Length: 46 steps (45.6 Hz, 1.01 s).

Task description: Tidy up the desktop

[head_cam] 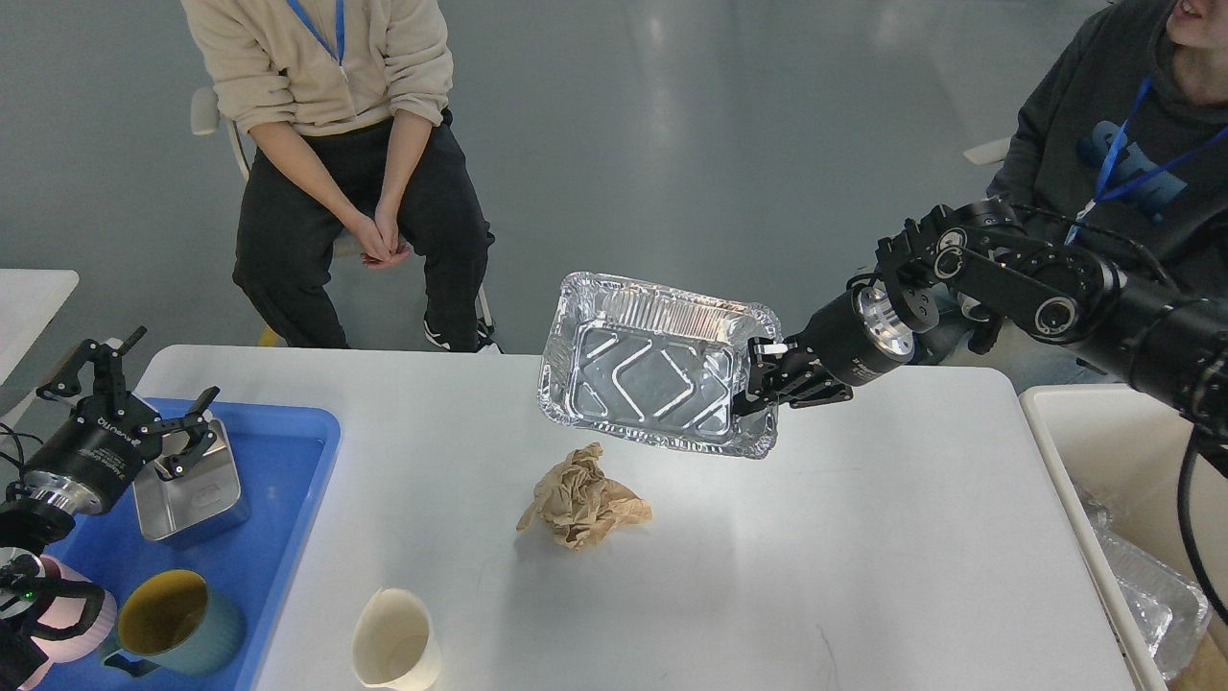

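The white desktop [863, 557] fills the lower view. My right gripper [763, 379] is shut on the right rim of a shiny foil tray [652, 374] and holds it tilted in the air above the table's far middle. A crumpled brown paper ball [580, 499] lies on the desktop just below the tray. A cream paper cup [393, 643] stands near the front edge. My left gripper [129, 398] is open and empty, above the far left end of the blue tray [278, 499].
In the blue tray are a square metal tin [187, 489] and a teal mug [168, 614]. A cream-white bin [1132, 470] with foil trays [1156, 600] inside stands at the right. Two people sit beyond the table.
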### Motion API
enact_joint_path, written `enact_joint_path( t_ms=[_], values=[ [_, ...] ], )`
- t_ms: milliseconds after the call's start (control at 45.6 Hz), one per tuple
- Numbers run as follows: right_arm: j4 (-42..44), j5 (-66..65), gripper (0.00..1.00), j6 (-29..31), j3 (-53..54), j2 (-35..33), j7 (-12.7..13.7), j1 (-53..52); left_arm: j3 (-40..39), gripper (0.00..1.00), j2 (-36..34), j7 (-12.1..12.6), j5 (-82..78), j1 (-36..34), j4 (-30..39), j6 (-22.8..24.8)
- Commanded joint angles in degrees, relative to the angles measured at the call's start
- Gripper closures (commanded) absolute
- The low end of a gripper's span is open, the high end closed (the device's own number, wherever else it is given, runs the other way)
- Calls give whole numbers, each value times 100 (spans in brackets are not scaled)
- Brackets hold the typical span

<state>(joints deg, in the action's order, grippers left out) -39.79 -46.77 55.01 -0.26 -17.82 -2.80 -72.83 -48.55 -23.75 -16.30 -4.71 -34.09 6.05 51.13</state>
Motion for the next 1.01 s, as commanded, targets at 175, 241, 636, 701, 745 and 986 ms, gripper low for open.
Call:
enact_joint_path(
  t_ms=[175, 241, 636, 701, 745, 986],
  values=[
    [-20, 45, 100, -1, 0, 77, -19, 6, 548, 2, -647, 461, -127, -63, 176, 387],
    [-11, 45, 100, -1, 0, 130, -19, 24, 689, 2, -990, 497, -127, -72, 404, 387],
    [33, 27, 100, -1, 0, 376, -10, 182, 1374, 2, -4267, 1156, -145, 7, 4946, -718],
    [33, 18, 100, -1, 0, 428, -10, 243, 1454, 3, -4874, 1244, -145, -2, 5791, -981],
    [24, 18, 100, -1, 0, 446, -10, 252, 1454, 3, -5243, 1331, -145, -10, 6230, -1078],
    [16, 18, 100, -1, 0, 473, -10, 270, 1340, 3, -7054, 1832, -57, -124, 7480, -799]
  ],
)
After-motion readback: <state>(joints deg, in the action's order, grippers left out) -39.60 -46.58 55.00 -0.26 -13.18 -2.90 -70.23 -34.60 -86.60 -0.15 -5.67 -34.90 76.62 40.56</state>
